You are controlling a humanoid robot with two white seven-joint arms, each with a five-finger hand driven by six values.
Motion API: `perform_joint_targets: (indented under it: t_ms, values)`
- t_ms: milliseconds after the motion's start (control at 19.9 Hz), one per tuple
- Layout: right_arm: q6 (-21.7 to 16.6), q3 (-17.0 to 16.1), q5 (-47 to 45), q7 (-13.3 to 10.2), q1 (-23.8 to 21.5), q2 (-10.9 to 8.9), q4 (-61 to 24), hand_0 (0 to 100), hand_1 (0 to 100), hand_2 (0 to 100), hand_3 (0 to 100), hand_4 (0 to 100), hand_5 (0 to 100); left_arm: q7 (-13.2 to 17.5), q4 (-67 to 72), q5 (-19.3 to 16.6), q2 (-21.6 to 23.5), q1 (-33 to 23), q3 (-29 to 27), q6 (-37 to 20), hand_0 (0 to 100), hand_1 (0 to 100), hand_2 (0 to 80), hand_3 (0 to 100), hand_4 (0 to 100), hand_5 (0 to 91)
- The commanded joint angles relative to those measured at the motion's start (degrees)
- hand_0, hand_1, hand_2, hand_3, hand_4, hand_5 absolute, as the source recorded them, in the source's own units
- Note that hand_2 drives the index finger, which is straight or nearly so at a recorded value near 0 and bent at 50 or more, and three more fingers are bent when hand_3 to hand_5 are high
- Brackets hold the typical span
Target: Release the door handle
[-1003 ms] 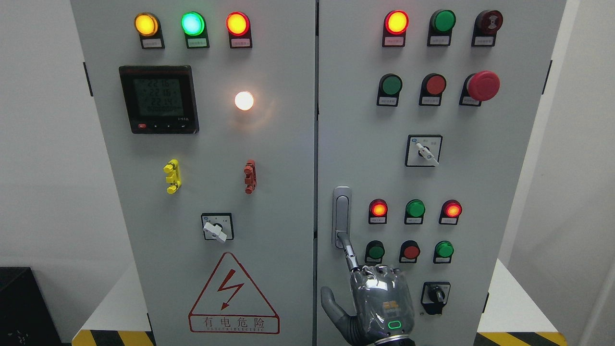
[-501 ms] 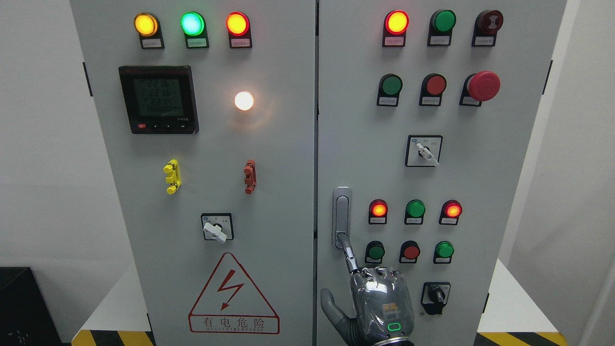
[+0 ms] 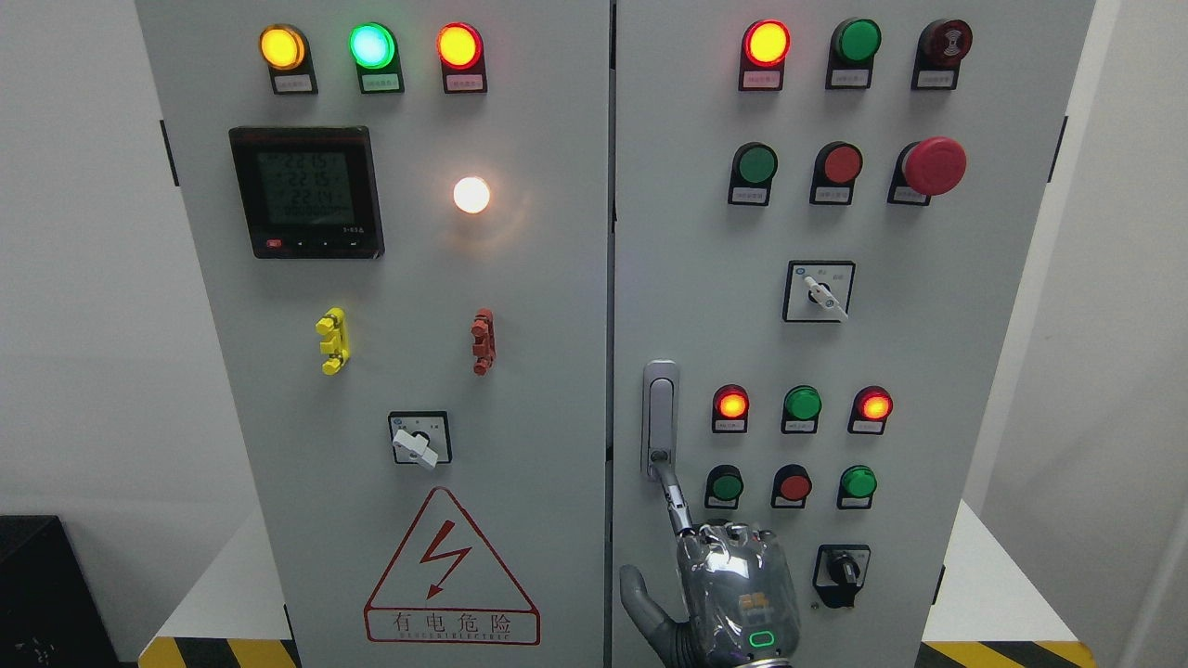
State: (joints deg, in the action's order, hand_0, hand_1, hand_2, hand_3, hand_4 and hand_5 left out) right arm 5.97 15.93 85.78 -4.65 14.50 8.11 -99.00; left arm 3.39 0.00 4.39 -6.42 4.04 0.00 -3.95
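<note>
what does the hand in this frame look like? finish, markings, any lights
One hand shows, at the bottom edge right of the middle. The back is a glossy silver shell with rounded knuckle bumps, a small orange logo mark and a lit green rounded-rectangle ring near the wrist. The thumb is darker grey and smooth. The extended finger is slim, segmented metal with darker joints. No cables or sleeve visible.

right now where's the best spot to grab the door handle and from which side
Grip the door handle on its long vertical bar, at the lower end, coming straight at the door from the front. It stands upright in a recessed plate, so fingers should hook behind from below, where the right hand already sits.
</note>
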Motion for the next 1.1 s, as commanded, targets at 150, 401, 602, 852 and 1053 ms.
perform_joint_targets:
  t_ms: [150, 401, 602, 852, 1053]
  values:
    - [0.0, -0.2, 0.0, -0.1, -0.8, -0.03, 1.5, 41, 32, 0, 100, 92, 97, -0.1, -0.9, 0.0, 0.0, 0.0, 1.1, 0.0, 0, 0, 2.6, 8, 1, 0.0]
    - [0.0, -0.2, 0.0, -0.1, -0.9, -0.12, 1.3, 41, 32, 0, 100, 92, 97, -0.1, -1.0, 0.0, 0.0, 0.0, 1.1, 0.0, 0, 0, 2.5, 9, 1, 0.0]
    - [-0.1, -0.2, -0.2, -0.3, -0.7, -0.12, 1.0, 41, 32, 0, 100, 92, 97, -0.1, -1.0, 0.0, 0.0, 0.0, 1.1, 0.0, 0, 0, 2.5, 9, 1, 0.0]
    - [-0.4, 0.1, -0.4, -2.3, 0.3, -0.12, -0.6, 41, 32, 0, 100, 91, 97, -0.1, -1.0, 0.0, 0.0, 0.0, 1.1, 0.0, 0, 0, 2.5, 8, 1, 0.0]
    - [-0.4, 0.1, -0.4, -2.3, 0.8, -0.12, -1.1, 41, 32, 0, 100, 91, 97, 0.0, -1.0, 0.0, 0.0, 0.0, 1.1, 0.0, 0, 0, 2.5, 8, 1, 0.0]
